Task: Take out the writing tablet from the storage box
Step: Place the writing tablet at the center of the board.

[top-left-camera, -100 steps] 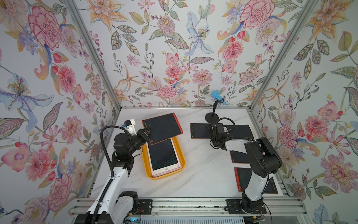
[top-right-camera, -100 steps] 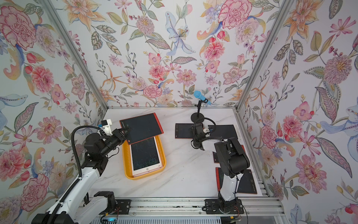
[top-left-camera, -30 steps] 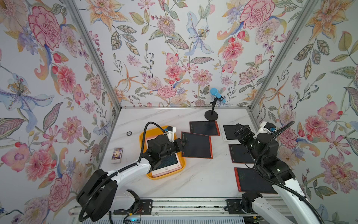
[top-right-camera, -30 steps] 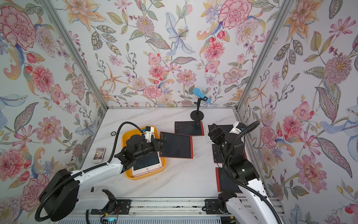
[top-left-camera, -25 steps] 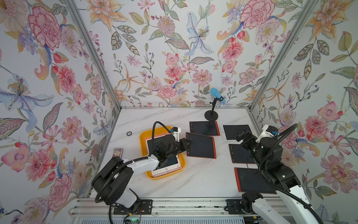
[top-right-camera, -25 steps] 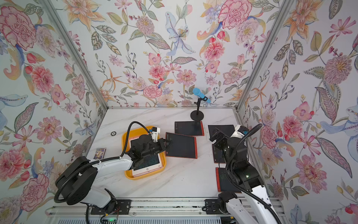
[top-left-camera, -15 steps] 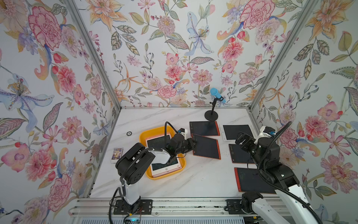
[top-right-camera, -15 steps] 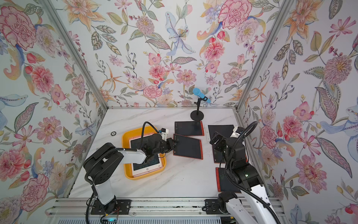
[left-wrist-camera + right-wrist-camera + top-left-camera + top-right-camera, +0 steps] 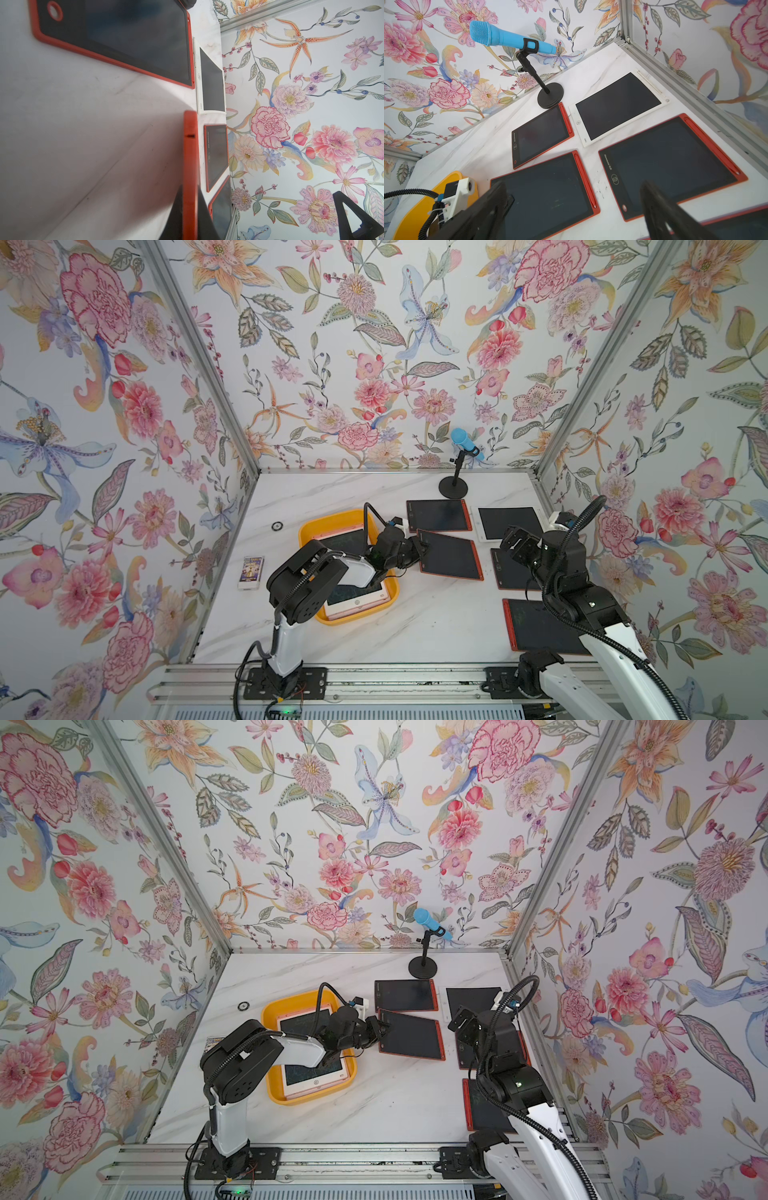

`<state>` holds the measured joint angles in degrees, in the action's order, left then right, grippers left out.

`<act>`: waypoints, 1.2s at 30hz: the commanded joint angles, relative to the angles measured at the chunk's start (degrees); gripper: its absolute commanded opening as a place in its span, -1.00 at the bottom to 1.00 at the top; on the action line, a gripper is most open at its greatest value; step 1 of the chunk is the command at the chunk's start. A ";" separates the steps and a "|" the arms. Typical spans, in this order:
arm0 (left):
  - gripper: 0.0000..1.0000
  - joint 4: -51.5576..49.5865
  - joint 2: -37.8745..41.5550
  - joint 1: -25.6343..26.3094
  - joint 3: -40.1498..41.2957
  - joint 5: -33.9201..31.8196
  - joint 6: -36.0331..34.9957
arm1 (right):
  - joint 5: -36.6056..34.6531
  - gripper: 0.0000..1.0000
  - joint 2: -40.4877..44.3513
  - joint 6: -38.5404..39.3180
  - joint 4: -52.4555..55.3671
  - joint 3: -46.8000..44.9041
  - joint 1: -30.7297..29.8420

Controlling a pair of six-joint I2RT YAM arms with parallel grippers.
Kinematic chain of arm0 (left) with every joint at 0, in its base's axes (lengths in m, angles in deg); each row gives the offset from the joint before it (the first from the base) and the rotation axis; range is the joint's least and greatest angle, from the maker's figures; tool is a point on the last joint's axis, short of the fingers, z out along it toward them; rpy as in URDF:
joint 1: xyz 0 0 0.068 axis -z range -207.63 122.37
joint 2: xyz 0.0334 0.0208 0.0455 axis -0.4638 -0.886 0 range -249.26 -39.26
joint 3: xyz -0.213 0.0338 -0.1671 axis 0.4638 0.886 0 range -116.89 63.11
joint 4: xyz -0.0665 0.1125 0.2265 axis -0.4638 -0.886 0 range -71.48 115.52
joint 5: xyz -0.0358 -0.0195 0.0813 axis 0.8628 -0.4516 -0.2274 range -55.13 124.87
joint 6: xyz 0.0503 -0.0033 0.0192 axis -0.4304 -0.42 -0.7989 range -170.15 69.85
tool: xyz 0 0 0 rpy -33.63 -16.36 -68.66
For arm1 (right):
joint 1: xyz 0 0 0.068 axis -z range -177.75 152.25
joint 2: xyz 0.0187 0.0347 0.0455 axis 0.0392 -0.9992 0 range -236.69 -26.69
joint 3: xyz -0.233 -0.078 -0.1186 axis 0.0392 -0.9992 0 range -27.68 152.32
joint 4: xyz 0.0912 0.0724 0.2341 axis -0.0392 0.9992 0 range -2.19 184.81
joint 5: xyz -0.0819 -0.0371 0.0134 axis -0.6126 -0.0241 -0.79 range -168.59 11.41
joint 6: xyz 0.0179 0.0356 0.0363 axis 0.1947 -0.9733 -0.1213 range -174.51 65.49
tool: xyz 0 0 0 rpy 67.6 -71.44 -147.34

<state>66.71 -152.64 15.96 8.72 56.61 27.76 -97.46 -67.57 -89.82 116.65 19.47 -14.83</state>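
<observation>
Beside the box, our left pincer clamps a red tablet by its edge to lay it among the others; our right pincer hangs wide open, empty.

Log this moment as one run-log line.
left gripper: shut on red tablet, beside storage box | right gripper: open, empty | pale tablet: in box

Storage box: glossy yellow plastic. Writing tablet: matt orange plastic frame, dark semi-gloss screen. Tabletop: smooth, marble-look. Corner post: brushed metal.
</observation>
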 commanded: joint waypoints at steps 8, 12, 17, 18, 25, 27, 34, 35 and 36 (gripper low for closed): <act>-0.85 -4.56 -5.75 0.66 -1.62 -5.04 -2.15 | 1.16 1.00 1.10 0.77 -0.56 -2.32 1.96; -0.73 -7.12 -6.19 0.61 -2.63 -5.69 -3.73 | 1.55 1.00 1.72 0.86 -0.59 -2.77 2.64; -0.58 -11.03 -5.06 0.49 -3.24 -7.30 -5.99 | 2.24 1.00 1.88 0.76 -0.67 -3.33 3.42; -0.57 -11.76 -5.06 0.51 -3.41 -7.49 -6.31 | 2.38 1.00 1.86 0.68 -0.72 -3.39 3.57; -0.37 -13.42 -5.13 0.13 -3.73 -8.12 -7.32 | 2.79 1.00 2.28 0.68 -0.85 -3.66 3.81; -0.37 -13.18 -5.40 0.04 -3.79 -7.98 -7.04 | 2.79 1.00 2.34 0.67 -0.77 -3.74 3.90; -0.55 -9.74 -7.54 -0.61 -3.87 -7.55 -3.70 | 2.76 1.00 2.92 0.83 -0.81 -4.09 4.08; -0.56 -9.53 -7.74 -0.74 -4.04 -7.66 -3.40 | 2.66 1.00 3.06 0.92 -0.80 -4.17 4.16; -0.56 -9.38 -7.95 -0.72 -4.14 -7.88 -3.08 | 2.78 1.00 3.15 1.02 -0.83 -4.22 4.24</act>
<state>60.61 -157.71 15.77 4.83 50.95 24.81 -94.82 -65.15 -89.62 116.20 16.06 -11.14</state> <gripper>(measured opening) 0.223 0.999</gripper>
